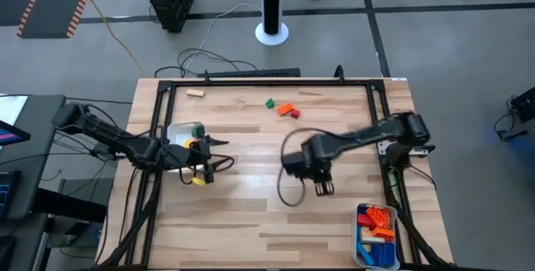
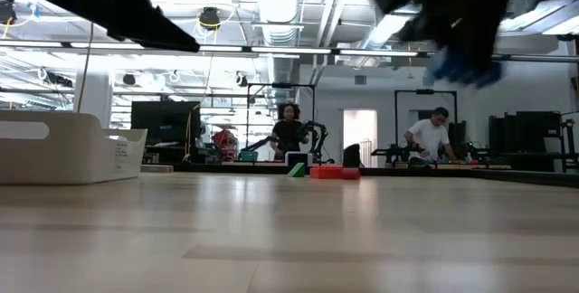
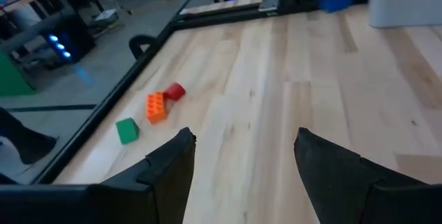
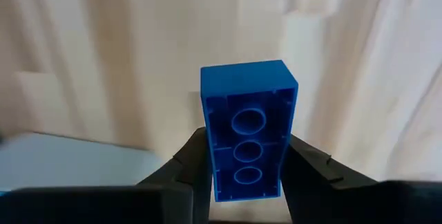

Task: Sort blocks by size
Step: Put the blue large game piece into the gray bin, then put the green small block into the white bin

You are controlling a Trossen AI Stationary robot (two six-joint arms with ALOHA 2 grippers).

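The table (image 1: 251, 212), a light wood top in a dark frame, is seen with a white tray at each side. The tray at the right near corner (image 1: 356, 250) already holds orange, red and blue blocks; the tray at the left (image 1: 174, 130) lies under the left arm, and its contents cannot be made out fully.

The step in hand is judged to be the carrying of one long block to a tray. The right gripper (image 4: 242, 172) is held above the middle of the table, pinched on a blue bar (image 4: 246, 131), which is gripped across its narrow sides. The bar's hollow underside, with three round sockets in a row, is turned to the wrist camera; in the low view it shows only as a blue blur (image 2: 463, 65) well above the table.

The next move is judged to call for a carry to the tray that takes the longer pieces, probably the right near one, and a release low over it so that the bar does not bounce out.

The left gripper (image 3: 243, 156) waits by the left tray, fingers spread and empty.

Still unsorted at the far side are a green cube (image 1: 270, 103), an orange brick (image 1: 286, 109) touching a red piece (image 1: 295, 114), and a tan wood bar (image 1: 196, 93) well apart from them.
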